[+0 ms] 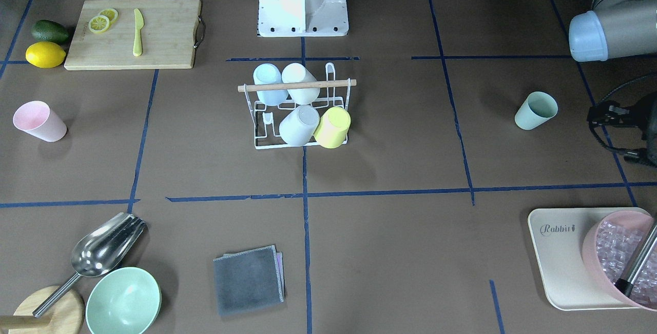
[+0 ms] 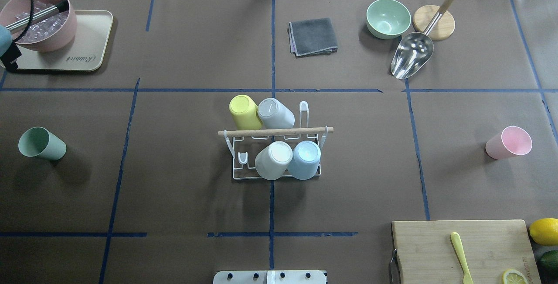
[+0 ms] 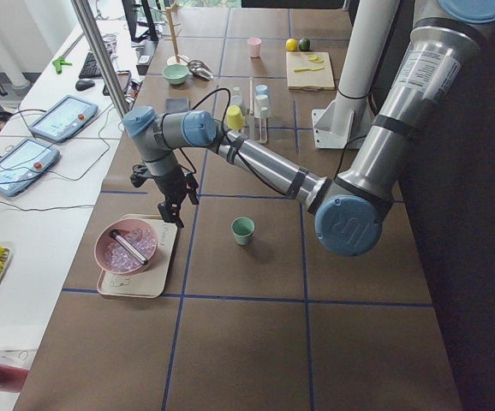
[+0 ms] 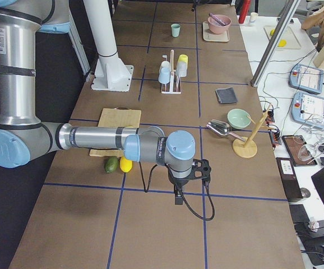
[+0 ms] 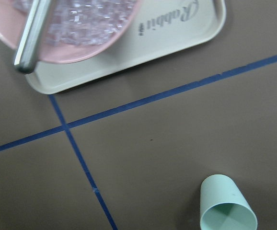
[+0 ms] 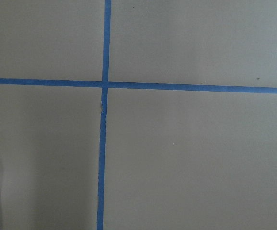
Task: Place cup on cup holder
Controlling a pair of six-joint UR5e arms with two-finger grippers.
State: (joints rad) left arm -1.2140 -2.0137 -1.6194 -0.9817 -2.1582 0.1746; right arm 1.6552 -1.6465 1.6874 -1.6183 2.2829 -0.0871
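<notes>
On the brown tabletop (image 2: 174, 188) the cup holder (image 2: 274, 131) stands centred, the mint cup (image 2: 42, 143) near the left edge; the left gripper (image 3: 174, 214) and right gripper (image 4: 191, 176) are both wide open, but a misjudged pinch could topple that cup.

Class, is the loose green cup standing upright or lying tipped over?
Upright: the green cup stands on its base with its open mouth facing up.

- Rack (image 2: 275, 131) in the middle of the bench (image 2: 174, 196), four cups (image 2: 273, 160) on it.
- Left cup (image 2: 42, 143) well to the rack's left, right cup (image 2: 508, 142) well to its right.
- Tray (image 2: 91, 35) far left, bowl (image 2: 48, 44) on it.
- Cloth (image 2: 313, 36) beyond the rack.
- Board (image 2: 436, 249) near right.
</notes>
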